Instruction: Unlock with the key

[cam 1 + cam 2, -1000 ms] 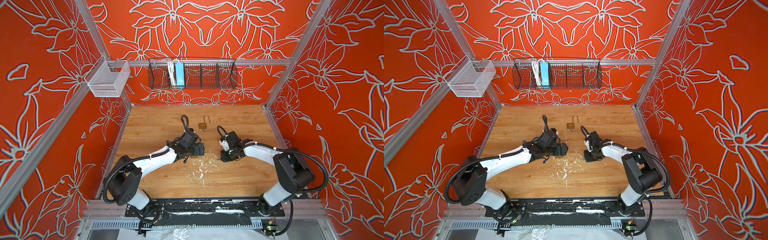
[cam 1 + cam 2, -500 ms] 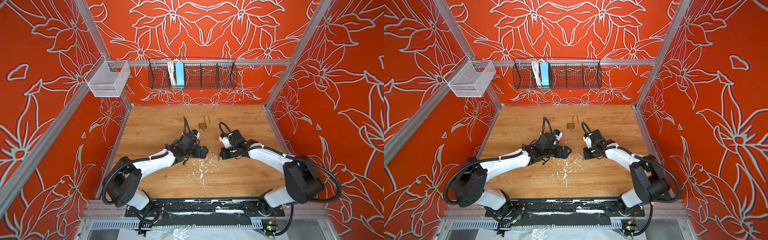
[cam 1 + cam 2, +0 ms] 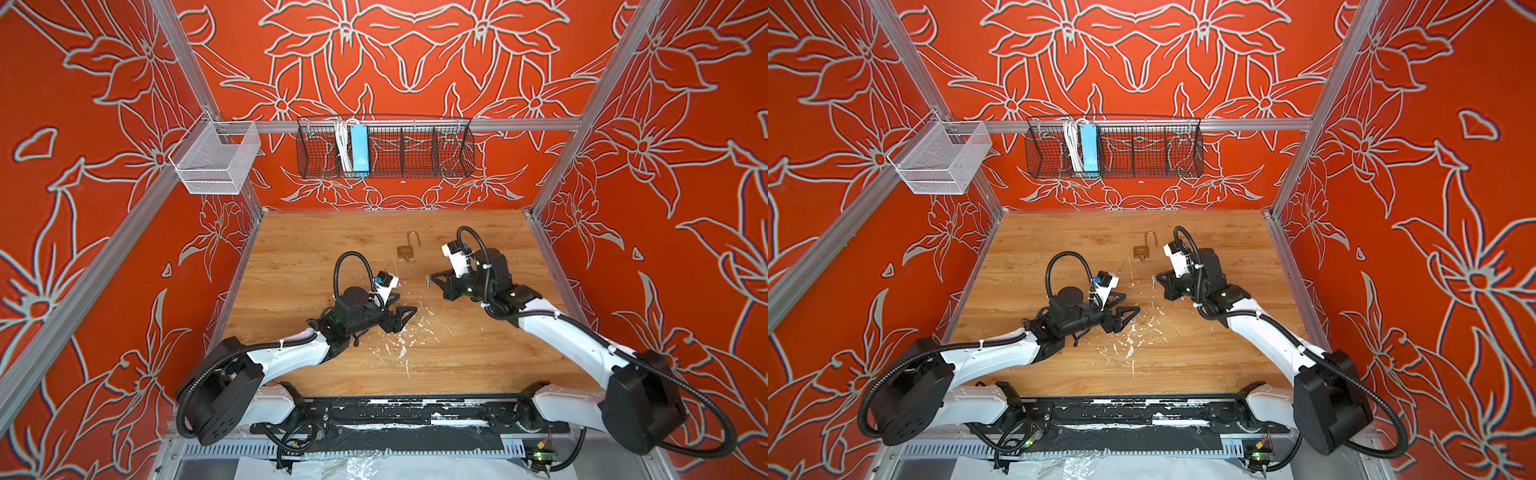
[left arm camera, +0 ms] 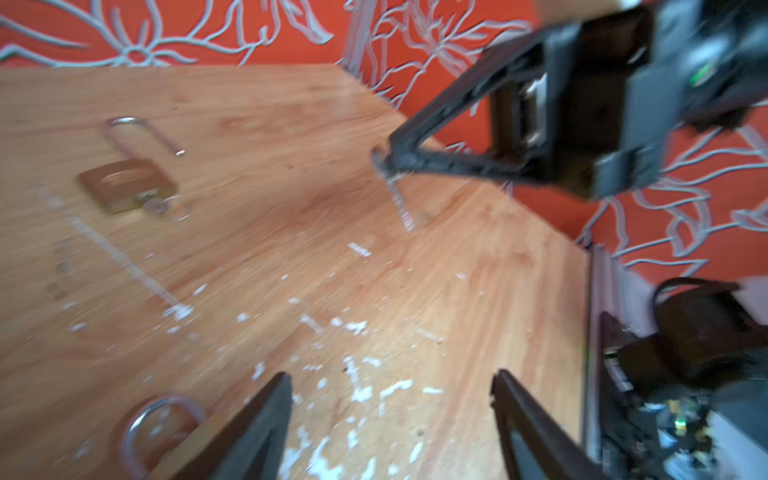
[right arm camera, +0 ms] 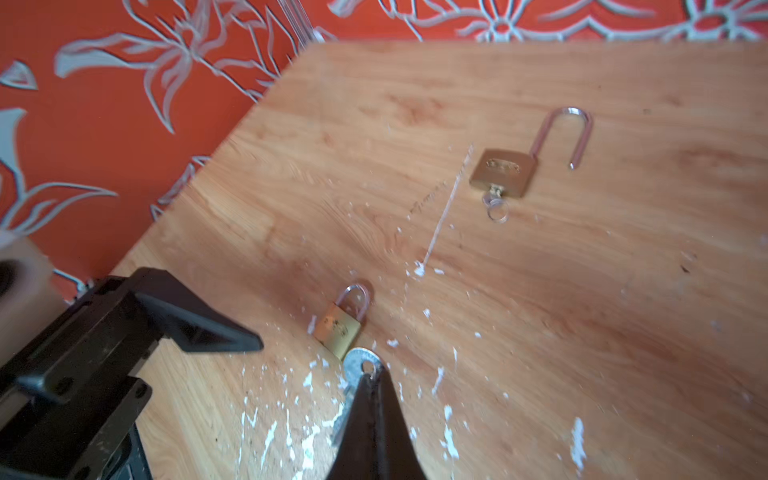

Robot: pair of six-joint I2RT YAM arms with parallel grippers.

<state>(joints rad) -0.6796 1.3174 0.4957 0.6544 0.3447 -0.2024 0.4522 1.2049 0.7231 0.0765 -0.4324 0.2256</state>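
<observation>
R gripper (image 5: 371, 380) is clamped tight on the key (image 5: 355, 360), held near its head. In the left wrist view the blade hangs down from the tips over the table (image 3: 316, 249). L gripper (image 4: 390, 415) has its jaws wide apart w/ nothing between them. Small padlock (image 5: 338, 328) (shackle shut) lies flat on the wood well below the L fingertips (image 5: 245, 343) and the key, touching neither. Big padlock (image 3: 406, 250), shackle swung open w/ a ringed key (image 5: 495, 205) in its base, lies farther back, apart from both arms.
</observation>
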